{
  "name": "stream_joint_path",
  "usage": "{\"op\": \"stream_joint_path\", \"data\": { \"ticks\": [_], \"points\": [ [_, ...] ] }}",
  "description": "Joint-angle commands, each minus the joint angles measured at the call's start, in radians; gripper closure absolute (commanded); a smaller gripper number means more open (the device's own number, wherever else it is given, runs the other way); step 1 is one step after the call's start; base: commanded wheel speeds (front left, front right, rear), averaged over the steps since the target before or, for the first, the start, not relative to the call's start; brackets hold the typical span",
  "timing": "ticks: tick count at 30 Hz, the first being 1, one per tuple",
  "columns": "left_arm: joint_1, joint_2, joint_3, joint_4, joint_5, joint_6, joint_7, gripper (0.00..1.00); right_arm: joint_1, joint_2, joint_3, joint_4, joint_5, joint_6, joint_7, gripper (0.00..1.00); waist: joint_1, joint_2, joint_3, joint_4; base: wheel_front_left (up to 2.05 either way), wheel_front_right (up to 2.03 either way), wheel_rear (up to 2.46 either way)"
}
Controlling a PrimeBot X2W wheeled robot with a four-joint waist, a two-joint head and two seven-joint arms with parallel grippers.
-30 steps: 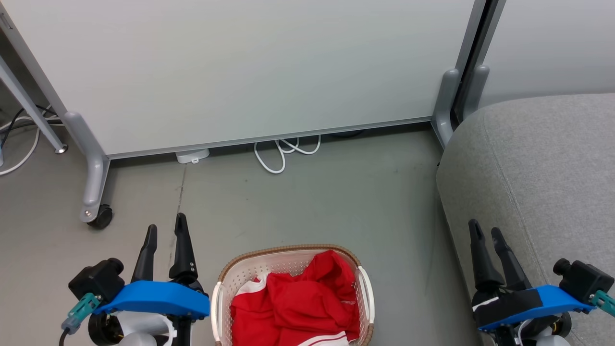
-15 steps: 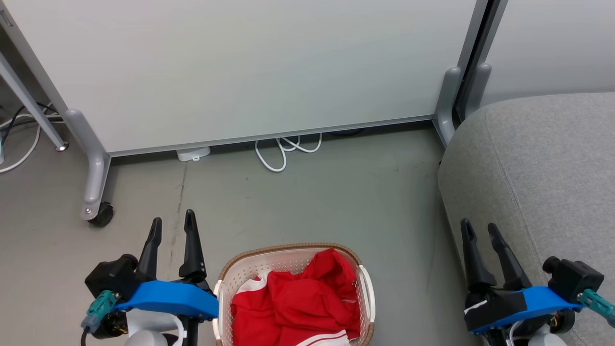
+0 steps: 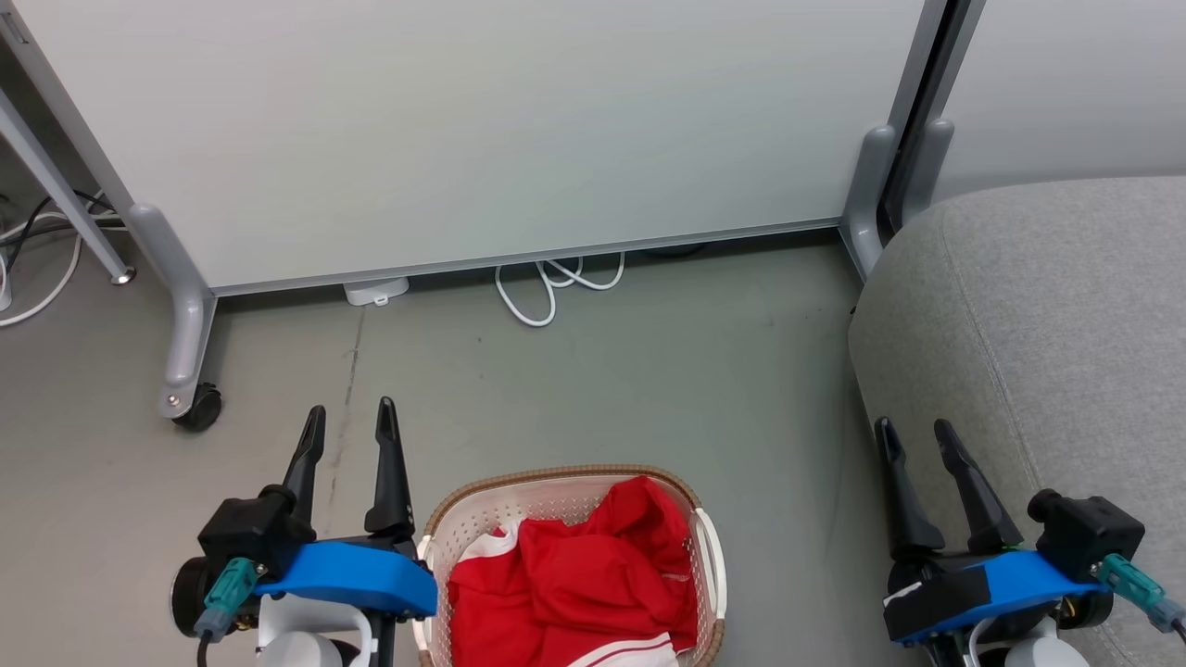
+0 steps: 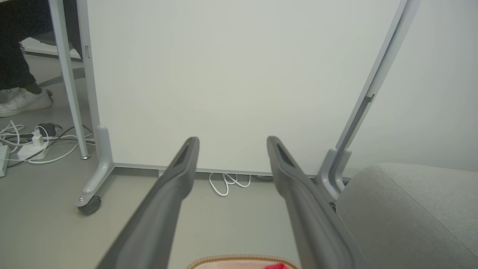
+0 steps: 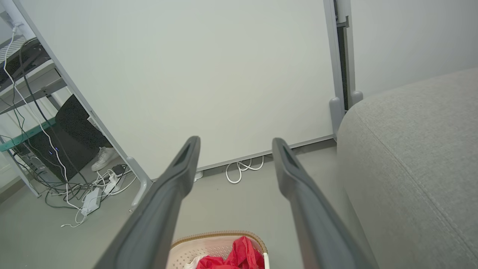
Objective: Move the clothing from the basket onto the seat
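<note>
Red clothing with a white panel and striped trim lies heaped in the cream basket with its brown rim, on the floor at the bottom centre of the head view. The basket's rim and a bit of the clothing also show low in the right wrist view. The light-grey seat fills the right side. My left gripper is open just left of the basket, nothing between its fingers. My right gripper is open beside the seat's front edge, empty too.
A white partition panel on grey castor feet stands behind the basket. White cables loop on the floor beneath it. In the left wrist view a person's white shoe and a power strip with cords lie at far left.
Both grippers have drifted inward toward the basket, the left to the right and the right to the left. The head view has shifted slightly. The basket and clothing have not moved.
</note>
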Motion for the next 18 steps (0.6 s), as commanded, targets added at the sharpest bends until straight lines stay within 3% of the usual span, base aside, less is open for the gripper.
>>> {"op": "stream_joint_path", "data": {
  "ticks": [1,18],
  "points": [
    [-0.021,0.005,-0.007,-0.005,0.027,0.005,-0.010,0.00,-0.013,-0.006,0.003,-0.008,-0.028,0.002,-0.010,0.00,0.0000,0.0000,0.001,0.001,0.00,0.00,0.00],
    [-0.024,0.005,-0.033,0.005,0.140,-0.018,-0.042,0.00,-0.017,-0.006,0.019,-0.003,-0.153,0.002,-0.043,0.00,0.0000,0.0000,0.004,0.010,0.00,0.00,0.00]
  ]
}}
